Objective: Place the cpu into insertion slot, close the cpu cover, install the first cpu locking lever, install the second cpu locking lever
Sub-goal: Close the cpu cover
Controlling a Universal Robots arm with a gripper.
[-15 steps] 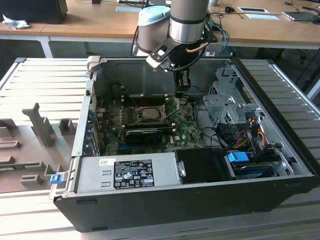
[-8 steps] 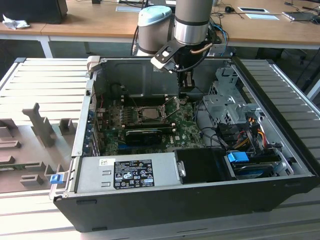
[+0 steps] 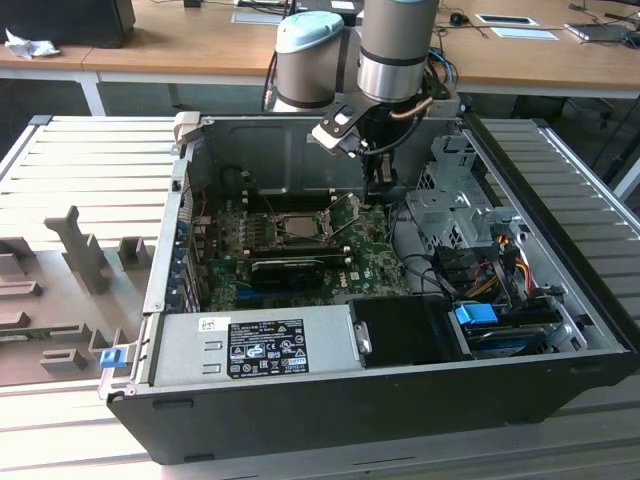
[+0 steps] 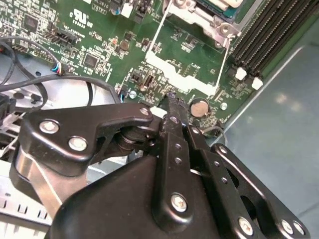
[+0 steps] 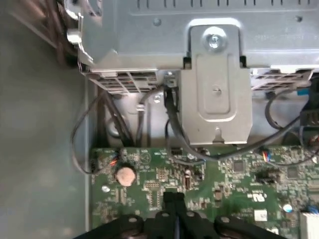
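Bench (image 3: 80, 160) of grey slats is carrying an open desktop computer case (image 3: 350, 420), its green motherboard (image 3: 372, 265) lying exposed inside. A Universal Robots arm (image 3: 398, 50) is reaching down into the case. Its black gripper (image 3: 381, 188) is hanging low over the board, to the exterior view's right of the insertion slot (image 3: 322, 222). In the second wrist view the fingertips (image 4: 169, 99) are pressing together with nothing between them, just beside a coin cell battery (image 4: 200, 106). The cpu (image 3: 300, 227) is sitting in the slot, apart from the gripper.
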